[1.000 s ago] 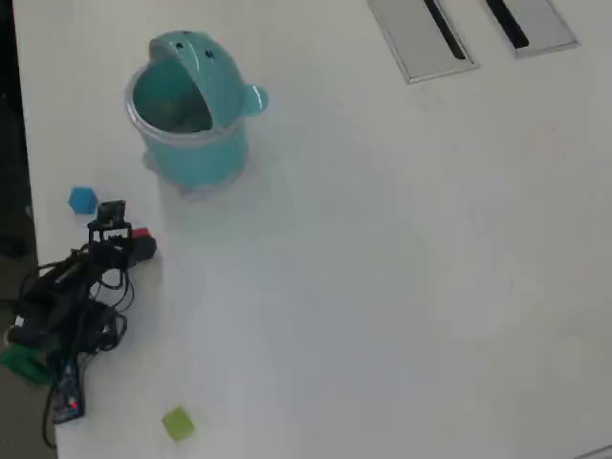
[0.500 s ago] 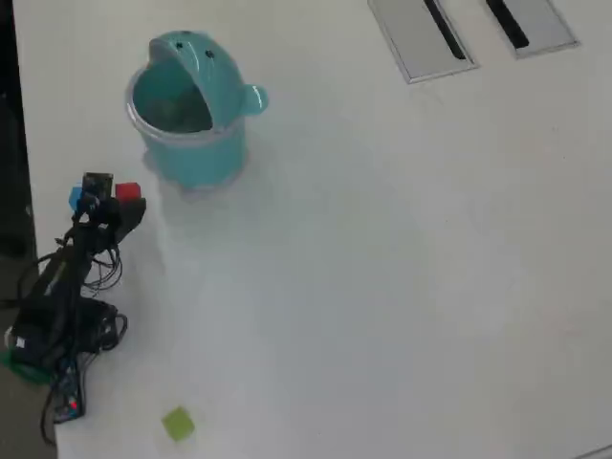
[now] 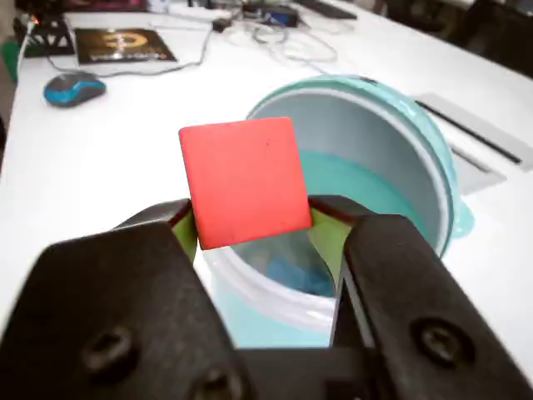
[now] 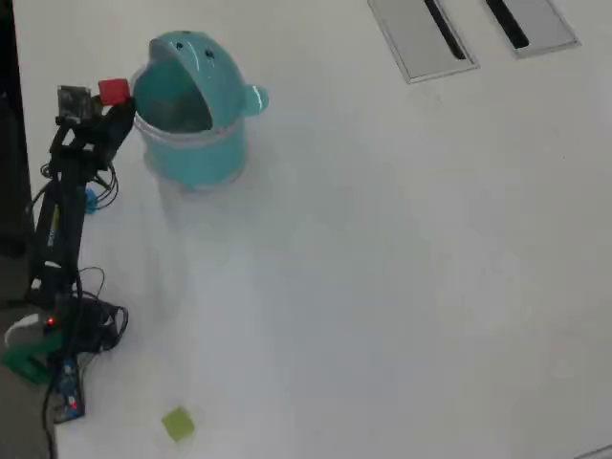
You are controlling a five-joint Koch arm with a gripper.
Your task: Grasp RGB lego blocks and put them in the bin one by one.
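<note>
Evidently the gripper (image 3: 250, 229) is clenched on the red lego block (image 3: 244, 181), held lifted just short of the teal whale-lidded bin (image 3: 391, 158) and facing its open mouth, presumably so the cube can clear the translucent rim before release.

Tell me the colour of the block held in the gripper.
Red. The block sits between the gripper's jaws, clearest in the wrist view.
</note>
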